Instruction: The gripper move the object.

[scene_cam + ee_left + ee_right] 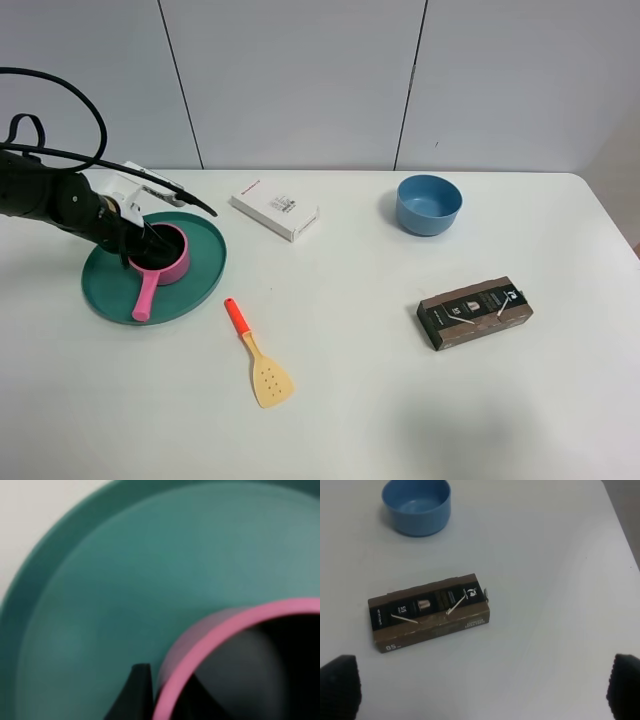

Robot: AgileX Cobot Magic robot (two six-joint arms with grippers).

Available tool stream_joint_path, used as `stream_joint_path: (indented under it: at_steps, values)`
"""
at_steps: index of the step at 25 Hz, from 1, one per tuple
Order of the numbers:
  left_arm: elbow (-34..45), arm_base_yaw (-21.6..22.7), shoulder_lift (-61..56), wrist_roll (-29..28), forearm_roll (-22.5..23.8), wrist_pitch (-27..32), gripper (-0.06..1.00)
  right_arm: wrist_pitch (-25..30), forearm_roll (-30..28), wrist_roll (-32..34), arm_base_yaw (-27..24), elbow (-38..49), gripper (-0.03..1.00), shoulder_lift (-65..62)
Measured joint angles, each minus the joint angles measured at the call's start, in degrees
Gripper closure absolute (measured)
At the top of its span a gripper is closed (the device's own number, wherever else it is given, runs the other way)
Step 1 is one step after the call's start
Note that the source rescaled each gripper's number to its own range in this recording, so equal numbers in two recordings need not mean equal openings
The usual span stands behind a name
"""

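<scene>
Left gripper (135, 240) is down at the arm-side wall of the pink saucepan (168, 256), jaws set astride that wall. In the left wrist view one black finger (138, 692) stands outside the pink rim, just beside it. A dark shape inside the pan may be the other finger, but dark on dark leaves that unsure. The jaws already pinch the wall. Judgement: the rim is taken because the wall is thin and stiff and lies nearest the arm, while the straight handle (146, 293) runs off crosswise to the arm's reach, toward the front of the table (380, 410). The pan sits flat on a green plate (205, 272), right under the tool and off-centre toward the arm; no lift is visible. Judged stage: past the grasp, move nearly done. Risk: the handle's weight may tip the pan if it is raised by one wall. Outward from the tool, an orange-handled spatula (258, 355) lies near, just past the plate's rim. A white box (275, 210) lies a little farther off. The blue bowl (428, 204) and brown box (474, 311) are well apart, across the table. Right gripper (485, 690) faces that brown box with fingertips spread wide, holding nothing, and does not show in the high view.
</scene>
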Motion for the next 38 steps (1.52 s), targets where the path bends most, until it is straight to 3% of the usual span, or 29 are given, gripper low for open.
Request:
stream_joint_path:
  at_steps: [5,11,14,17,20,25,30,38]
  values:
    - [0.0,2.73,0.1,-0.05,0.11,-1.48,0.94,0.0,0.0,0.0,0.0,0.0,-0.03,0.0]
    - [0.0,3.06,0.1,-0.1,0.33,-1.48,0.9,0.0,0.0,0.0,0.0,0.0,-0.03,0.0]
    - [0.0,3.06,0.22,-0.16,0.59,-1.48,0.62,0.0,0.0,0.0,0.0,0.0,-0.03,0.0]
    - [0.0,2.69,0.22,-1.21,0.71,-1.78,0.15,0.0,0.0,0.0,0.0,0.0,-0.03,0.0]
    - [0.0,2.25,-0.08,-2.41,0.77,-2.33,-0.02,0.0,0.0,0.0,0.0,0.0,-0.03,0.0]
    - [0.04,2.25,-3.17,-5.81,0.77,-2.2,-0.05,0.0,0.0,0.0,0.0,0.0,-0.03,0.0]
    - [0.04,2.25,-13.63,-8.95,0.7,1.97,-0.05,0.0,0.0,0.0,0.0,0.0,-0.03,0.0]
    - [0.06,2.25,-33.83,-9.19,0.12,21.15,-0.05,0.0,0.0,0.0,0.0,0.0,-0.03,0.0]
